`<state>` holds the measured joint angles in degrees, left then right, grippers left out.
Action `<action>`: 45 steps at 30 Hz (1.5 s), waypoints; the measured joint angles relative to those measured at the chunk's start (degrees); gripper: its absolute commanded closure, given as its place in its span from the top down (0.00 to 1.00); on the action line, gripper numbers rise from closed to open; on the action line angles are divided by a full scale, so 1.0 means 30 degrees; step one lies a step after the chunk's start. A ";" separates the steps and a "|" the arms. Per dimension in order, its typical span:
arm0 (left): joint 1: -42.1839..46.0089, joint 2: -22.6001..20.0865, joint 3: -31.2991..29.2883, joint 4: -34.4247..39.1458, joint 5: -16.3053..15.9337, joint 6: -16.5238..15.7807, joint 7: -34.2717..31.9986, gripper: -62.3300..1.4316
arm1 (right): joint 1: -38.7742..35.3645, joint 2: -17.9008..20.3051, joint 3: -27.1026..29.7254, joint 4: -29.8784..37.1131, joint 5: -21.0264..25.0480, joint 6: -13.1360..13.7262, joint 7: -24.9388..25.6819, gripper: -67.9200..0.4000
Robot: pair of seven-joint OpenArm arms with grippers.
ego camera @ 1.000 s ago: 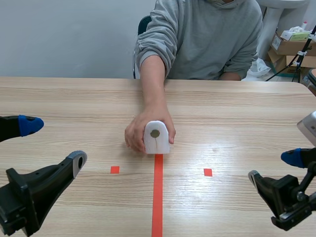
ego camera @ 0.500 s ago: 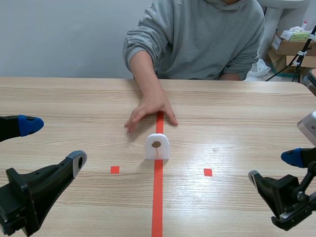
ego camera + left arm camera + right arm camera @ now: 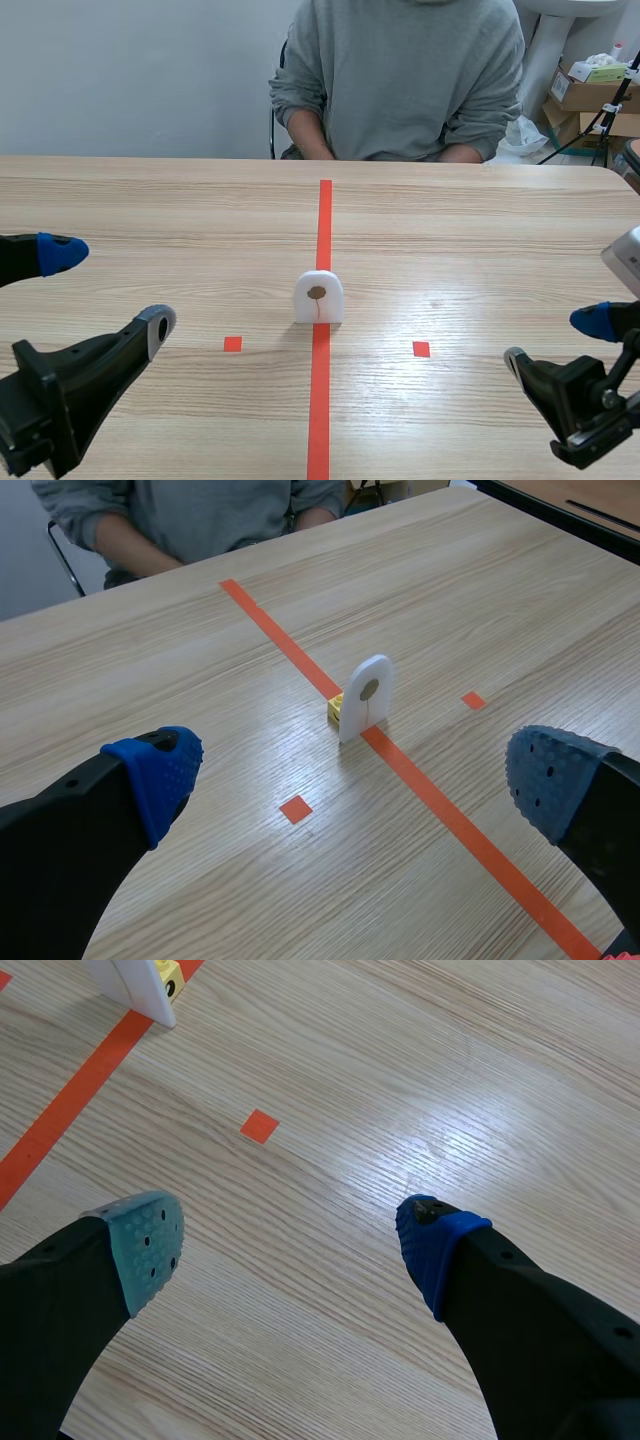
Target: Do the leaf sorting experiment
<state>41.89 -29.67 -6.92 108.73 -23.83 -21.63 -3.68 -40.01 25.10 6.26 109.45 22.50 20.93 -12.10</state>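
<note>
Now the hand of the person (image 3: 400, 70) is gone from the table (image 3: 150, 200); half a second ago it was just behind the white stand (image 3: 319, 297), and now the person sits back at the upper middle of the frame. The white stand is alone at the centre, upright on the red tape line (image 3: 323, 220). It shows a small brown spot (image 3: 317, 293), probably the leaf, and a yellow block (image 3: 336, 708) touches its back. I judge the sample is set, so you may begin sorting. Your left gripper (image 3: 108, 290), at lower left, is wide open and holds nothing; your right gripper (image 3: 555, 340), at lower right, is part open and holds nothing.
</note>
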 measured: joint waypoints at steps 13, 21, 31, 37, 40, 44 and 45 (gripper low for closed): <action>0.0000 0.0000 0.0000 0.0000 0.0000 0.0000 0.0000 1.00 | 0.0000 0.0000 0.0000 0.0000 -0.0168 0.0000 0.0000 0.65; 0.0000 0.0000 0.0000 0.0000 0.0000 0.0000 0.0007 1.00 | 0.0000 0.0000 0.0000 0.0000 -0.0656 0.0000 -0.0160 0.65; 0.0000 0.0000 0.0000 0.0000 0.0000 0.0000 0.0007 1.00 | 0.0182 0.0007 0.0000 0.0000 -0.1217 -0.0022 -0.1370 0.65; -0.0015 0.0000 0.0000 0.0000 0.0007 -0.0007 0.0576 1.00 | 0.0474 0.0007 0.0000 0.0000 -0.1217 -0.0051 -0.1377 0.65; -0.0583 0.0000 0.0109 -0.0204 0.1049 -0.0168 0.1311 1.00 | 0.0466 0.0000 0.0000 0.0000 -0.1217 -0.0051 -0.1581 0.65; -0.2652 -0.0007 0.1158 -0.1865 0.2135 -0.0386 0.1457 1.00 | 0.0466 0.0007 0.0000 0.0000 -0.1217 -0.0051 -0.1581 0.65; -0.3308 -0.0007 0.1479 -0.2506 0.2157 -0.0619 0.1464 1.00 | 0.0466 0.0007 0.0000 0.0000 -0.1217 -0.0051 -0.1574 0.65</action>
<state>31.97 -29.69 -2.48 101.21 -17.37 -23.49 0.71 -38.61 25.12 6.26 109.45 18.85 20.78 -16.82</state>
